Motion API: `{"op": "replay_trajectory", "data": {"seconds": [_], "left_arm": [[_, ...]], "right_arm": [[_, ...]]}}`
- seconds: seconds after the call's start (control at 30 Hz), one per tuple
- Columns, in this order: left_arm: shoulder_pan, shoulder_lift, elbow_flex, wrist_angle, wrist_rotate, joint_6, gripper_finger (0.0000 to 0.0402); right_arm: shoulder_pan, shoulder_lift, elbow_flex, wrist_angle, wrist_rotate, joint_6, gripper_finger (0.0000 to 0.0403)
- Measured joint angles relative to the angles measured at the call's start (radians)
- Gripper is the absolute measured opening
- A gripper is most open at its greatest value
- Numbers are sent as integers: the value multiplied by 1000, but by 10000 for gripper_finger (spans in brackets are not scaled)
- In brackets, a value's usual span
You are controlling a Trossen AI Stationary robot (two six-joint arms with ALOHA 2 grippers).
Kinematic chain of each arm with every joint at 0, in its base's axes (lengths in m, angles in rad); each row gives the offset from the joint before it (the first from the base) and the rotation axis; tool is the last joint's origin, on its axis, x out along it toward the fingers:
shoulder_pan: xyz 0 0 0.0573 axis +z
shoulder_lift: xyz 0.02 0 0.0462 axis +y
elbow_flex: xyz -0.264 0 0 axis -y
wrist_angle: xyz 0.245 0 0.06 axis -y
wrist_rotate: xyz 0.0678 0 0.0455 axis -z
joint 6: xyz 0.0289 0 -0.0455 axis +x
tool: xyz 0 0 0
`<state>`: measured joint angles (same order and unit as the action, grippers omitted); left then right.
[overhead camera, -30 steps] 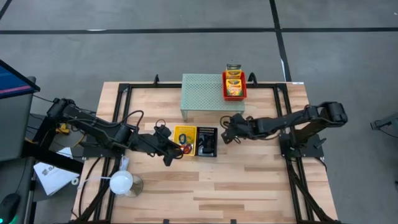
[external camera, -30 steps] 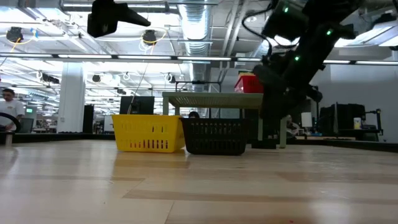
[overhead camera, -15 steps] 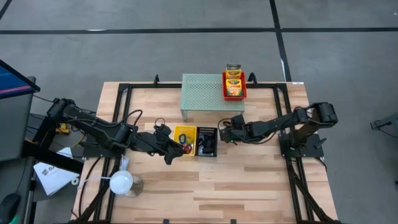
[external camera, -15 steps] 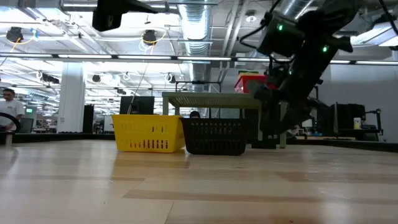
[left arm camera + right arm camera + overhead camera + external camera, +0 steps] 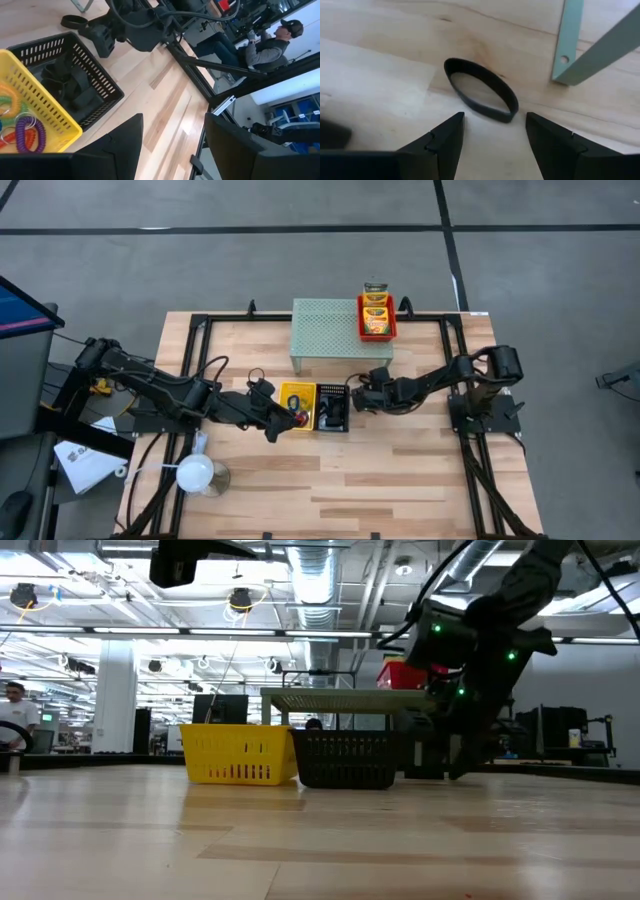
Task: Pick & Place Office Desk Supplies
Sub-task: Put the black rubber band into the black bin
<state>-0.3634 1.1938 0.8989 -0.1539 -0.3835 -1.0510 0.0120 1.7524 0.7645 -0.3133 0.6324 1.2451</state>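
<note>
My right gripper [image 5: 495, 135] is open and low over the table, just right of the black basket [image 5: 333, 408]. Its fingers stand just short of a black ring band [image 5: 480, 97] that lies flat on the wood, without touching it; the band also shows in the left wrist view [image 5: 74, 21]. My left gripper [image 5: 175, 150] is open and empty, hovering at the near left corner of the yellow basket [image 5: 297, 406]. The yellow basket holds coloured ring bands [image 5: 22, 131]. The black basket [image 5: 70, 85] holds black ring bands. Crayon boxes [image 5: 376, 315] sit in a red tray.
The pale green mesh shelf [image 5: 325, 330] stands behind the baskets, one leg [image 5: 567, 42] just beyond the band. A white round-headed lamp [image 5: 197, 473] sits near the table's near left corner. Bare wood lies in front of the baskets. A seated person [image 5: 270, 42] is beyond the table.
My right gripper has come down toward the table and moved slightly left toward the black basket, its arm folding in. The left arm has kept still.
</note>
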Motion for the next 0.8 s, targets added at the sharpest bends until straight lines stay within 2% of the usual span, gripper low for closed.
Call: {"op": "replay_trajectory", "data": {"seconds": [0.1,0.2,0.3,0.43,0.47,0.63,0.8], "left_arm": [[0,0,0,0,1,-4,207],[0,0,0,-1,1,-5,207],[0,0,0,-1,1,-5,207],[0,0,0,-1,2,-5,207],[0,0,0,-1,2,-5,207],[0,0,0,0,3,-4,207],[-2,0,0,-2,4,19,207]], "right_arm": [[2,12,1,15,15,1,197],[-5,15,1,15,19,0,166],[-19,17,1,15,12,-20,114],[-16,6,0,8,12,-22,24],[-7,-4,-2,5,9,-22,13],[60,-124,-2,-36,3,8,6],[179,-278,-2,-96,15,71,4]]}}
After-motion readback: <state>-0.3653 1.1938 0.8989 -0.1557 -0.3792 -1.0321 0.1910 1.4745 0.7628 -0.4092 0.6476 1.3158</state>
